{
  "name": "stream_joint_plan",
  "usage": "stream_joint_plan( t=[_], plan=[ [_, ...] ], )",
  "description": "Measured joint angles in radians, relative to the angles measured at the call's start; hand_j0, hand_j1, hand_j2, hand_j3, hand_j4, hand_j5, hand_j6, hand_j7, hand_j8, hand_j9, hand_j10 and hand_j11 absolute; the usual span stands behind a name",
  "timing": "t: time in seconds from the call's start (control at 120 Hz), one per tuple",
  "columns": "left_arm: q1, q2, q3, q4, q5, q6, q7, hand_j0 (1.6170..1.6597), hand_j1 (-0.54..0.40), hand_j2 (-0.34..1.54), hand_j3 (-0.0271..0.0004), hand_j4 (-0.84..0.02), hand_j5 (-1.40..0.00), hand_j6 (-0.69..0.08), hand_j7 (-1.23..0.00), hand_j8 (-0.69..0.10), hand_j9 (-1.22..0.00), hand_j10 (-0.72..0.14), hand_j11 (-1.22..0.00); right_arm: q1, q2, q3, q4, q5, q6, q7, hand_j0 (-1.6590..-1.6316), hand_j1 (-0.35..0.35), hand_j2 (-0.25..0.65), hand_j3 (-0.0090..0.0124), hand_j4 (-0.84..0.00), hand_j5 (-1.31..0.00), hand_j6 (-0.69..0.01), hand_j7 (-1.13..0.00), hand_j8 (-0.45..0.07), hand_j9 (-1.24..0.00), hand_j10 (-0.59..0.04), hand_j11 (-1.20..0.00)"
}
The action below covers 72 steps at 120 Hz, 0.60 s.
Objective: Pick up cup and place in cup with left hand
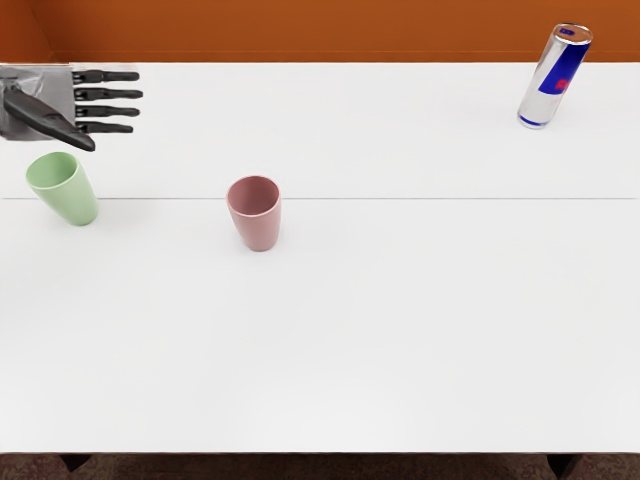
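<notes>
White tabletop (330, 350), its front edge nearest the camera, crossed from side to side by a thin seam (400, 198). Below that edge shows a strip of dark reddish floor (320, 468). Pink cup (258, 228), upright and left of the table's middle, its base on the near side of the seam and its open mouth visible from above. Green cup (72, 196), likewise upright, near the left side of the view; its base lies slightly farther back than that of the pink cup, and the two stand well apart. Left hand (66, 100), entering at the upper left: the four dark fingers are extended and slightly spread, pointing right, with the thumb slanting away from them toward the green cup, a narrow gap showing between thumb and rim. Silver-and-blue drink can (553, 82), with a red mark, upright at the far right. Orange surface (320, 30), beyond the table's rear edge.
</notes>
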Motion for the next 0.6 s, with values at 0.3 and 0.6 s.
stream_joint_plan(
  t=[0.3, 0.6],
  plan=[
    [-0.029, -0.103, 0.001, -0.011, 0.293, 0.000, 0.004, 1.6581, 0.339, 0.00, 0.0000, -0.008, -0.01, -0.008, -0.01, -0.008, -0.01, -0.008, -0.01, -0.025, 0.000, 0.001, 0.000, 0.001, -0.001, 0.000, -1.6581, -0.349, 0.000, 0.0000, 0.000, 0.00, 0.000, 0.00, 0.000, 0.00, 0.000, 0.00],
    [-0.258, -0.359, 0.245, -0.034, 0.567, 0.310, 0.027, 1.6581, 0.338, 0.00, 0.0000, -0.011, -0.01, -0.011, -0.01, -0.011, -0.01, -0.011, -0.01, -0.029, 0.000, 0.001, 0.000, 0.001, -0.001, 0.000, -1.6581, -0.349, 0.000, 0.0000, 0.000, 0.00, 0.000, 0.00, 0.000, 0.00, 0.000, 0.00]
  ],
)
